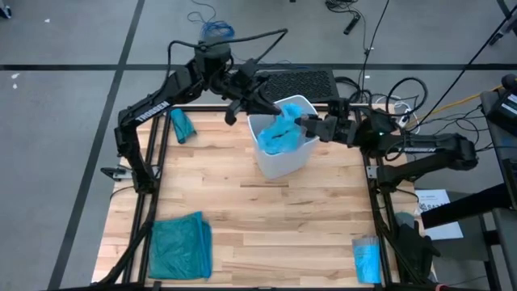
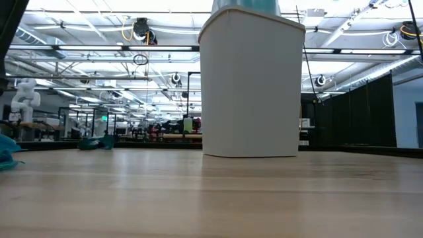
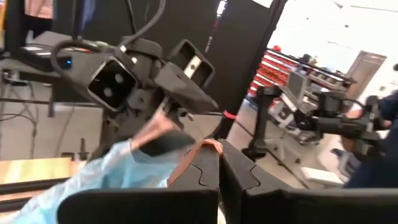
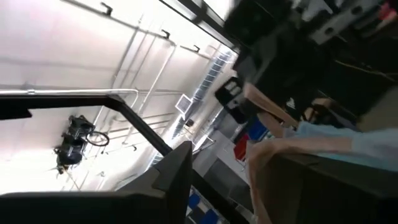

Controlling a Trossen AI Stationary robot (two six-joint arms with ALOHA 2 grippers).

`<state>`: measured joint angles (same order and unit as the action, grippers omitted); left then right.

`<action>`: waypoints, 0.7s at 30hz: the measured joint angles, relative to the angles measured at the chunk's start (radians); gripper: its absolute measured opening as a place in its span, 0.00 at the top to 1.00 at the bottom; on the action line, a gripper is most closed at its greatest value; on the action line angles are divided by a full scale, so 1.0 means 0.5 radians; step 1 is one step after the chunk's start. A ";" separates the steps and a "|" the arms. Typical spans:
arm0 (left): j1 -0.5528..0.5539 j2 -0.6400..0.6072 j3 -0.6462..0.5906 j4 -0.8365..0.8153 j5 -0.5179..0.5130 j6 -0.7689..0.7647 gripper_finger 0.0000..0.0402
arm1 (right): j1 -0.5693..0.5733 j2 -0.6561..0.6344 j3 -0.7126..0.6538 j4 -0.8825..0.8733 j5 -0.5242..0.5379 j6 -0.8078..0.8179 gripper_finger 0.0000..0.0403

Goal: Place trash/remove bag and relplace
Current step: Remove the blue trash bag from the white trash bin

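A folded teal bag (image 1: 179,246) and a small blue packet (image 1: 366,259) lay at the table's (image 1: 266,218) near edge. Farther back stood the white bin (image 1: 279,158), the pale blue bag (image 1: 284,129) bunched in its mouth. The left gripper (image 1: 270,105) was clamped on the bag at the bin's far rim; the right gripper (image 1: 300,123) was part open at its right side.

Setting: robotics lab or industrial workshop hall. Evidence: exposed ceiling trusses with strip lighting (image 2: 99,39); a white robot (image 2: 23,96) at nine o'clock of the low view; red parts bins (image 3: 283,65); cables (image 1: 404,97) across grey floor.
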<state>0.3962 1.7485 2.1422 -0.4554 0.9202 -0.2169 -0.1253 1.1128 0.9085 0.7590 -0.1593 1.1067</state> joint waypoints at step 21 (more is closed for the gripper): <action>-0.180 0.086 -0.001 -0.013 -0.130 0.101 1.00 | -0.070 0.193 0.000 0.286 0.061 0.163 0.64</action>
<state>0.3062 1.7916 2.1418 -0.4621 0.8551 -0.1665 -0.1604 1.2091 0.9085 0.9020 -0.1287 1.1881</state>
